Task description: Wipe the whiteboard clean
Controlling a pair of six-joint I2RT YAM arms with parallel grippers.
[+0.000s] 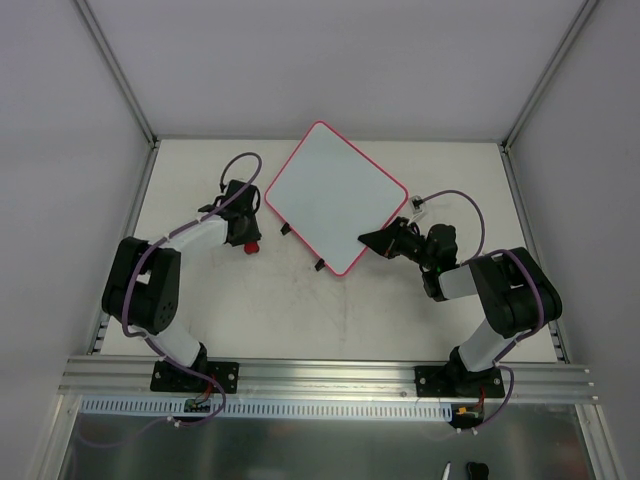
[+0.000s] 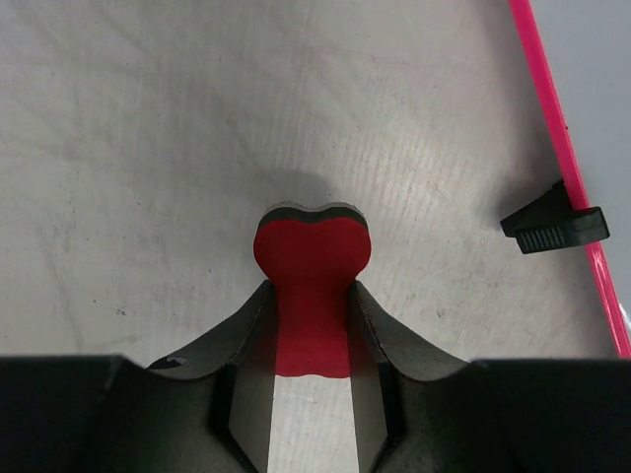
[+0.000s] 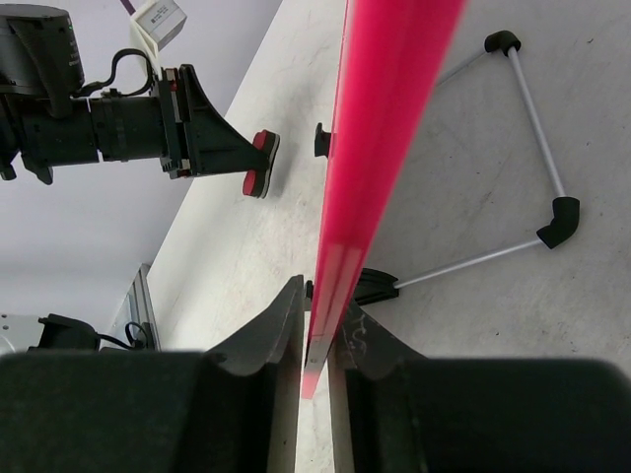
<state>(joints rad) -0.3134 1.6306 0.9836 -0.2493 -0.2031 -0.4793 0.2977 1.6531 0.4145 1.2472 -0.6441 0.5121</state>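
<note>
Left of the whiteboard point(image 1: 335, 195), your left tool point(image 2: 312, 291) clamps the eraser point(image 2: 313, 251), its tail visible between the fingers; your right tool point(image 3: 319, 304) pinches the whiteboard's rim.

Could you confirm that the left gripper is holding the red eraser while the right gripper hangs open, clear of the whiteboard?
Not quite: the right gripper is not open and clear. The right wrist view shows it shut on the pink rim of the whiteboard. The left gripper does hold the red eraser.

robotics lab cell: white enclosure walls point(image 1: 60, 110), aluminium mounting rail point(image 1: 330, 373).
</note>
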